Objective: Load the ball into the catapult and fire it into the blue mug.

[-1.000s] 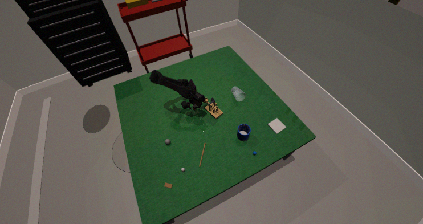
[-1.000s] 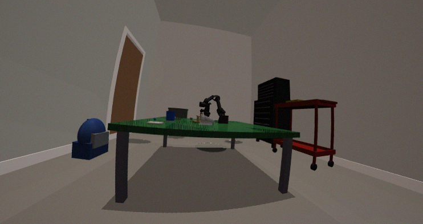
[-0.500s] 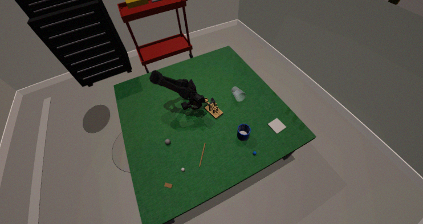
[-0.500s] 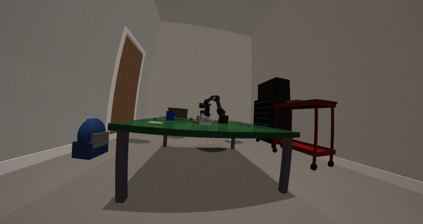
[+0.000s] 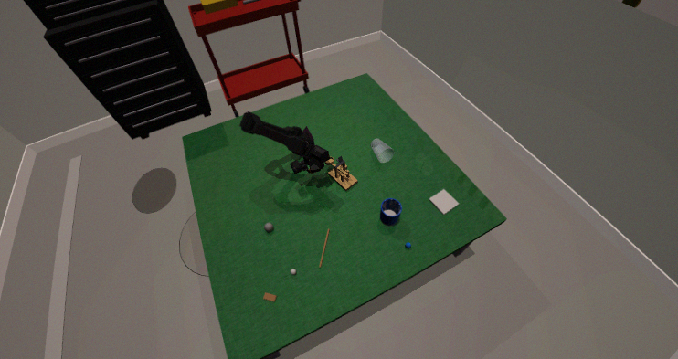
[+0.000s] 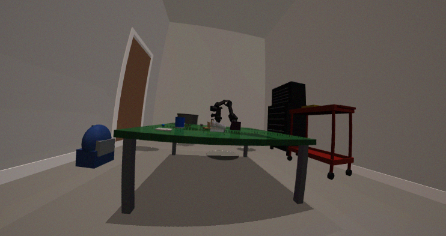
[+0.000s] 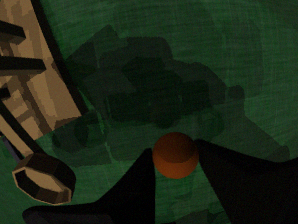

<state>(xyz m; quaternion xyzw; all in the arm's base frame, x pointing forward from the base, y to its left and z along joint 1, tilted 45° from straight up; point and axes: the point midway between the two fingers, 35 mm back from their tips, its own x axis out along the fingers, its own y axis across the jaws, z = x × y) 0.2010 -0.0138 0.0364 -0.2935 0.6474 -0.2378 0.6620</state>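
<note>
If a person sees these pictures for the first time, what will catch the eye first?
Probably the big green table filling the room, with the black arm bent low near its middle. There its hand is closed on a small orange ball, right beside the wooden catapult. The blue mug stands upright further toward the table's front edge.

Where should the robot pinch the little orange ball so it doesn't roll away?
Across its widest middle, coming down from above. The orange ball is round and smooth, so a pinch off-centre would likely squirt it out. The gripper is already shut on it that way, one finger on each side.
</note>
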